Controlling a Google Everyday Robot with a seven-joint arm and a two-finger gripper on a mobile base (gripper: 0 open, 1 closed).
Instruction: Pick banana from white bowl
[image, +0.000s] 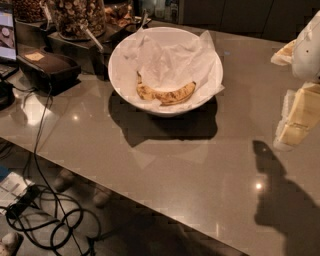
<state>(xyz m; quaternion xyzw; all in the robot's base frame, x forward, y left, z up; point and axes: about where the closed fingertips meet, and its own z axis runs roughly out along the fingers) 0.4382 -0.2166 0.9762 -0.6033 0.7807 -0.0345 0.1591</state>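
Banana (165, 93) lay untouched in the white bowl (115, 75). The gripper (300, 112), open and empty, hung at three o'clock, so the approach seemed next.

I get only part of my white and cream gripper (292, 90), which the right edge cuts off. The top edge crops the glass jars of nuts (80, 17), and the left edge slices through a lit screen (7, 30). Crumpled white paper (165, 60) hides the inside of the glossy round white bowl (114, 75). Tangled black cables (45, 220) run off the bottom edge.
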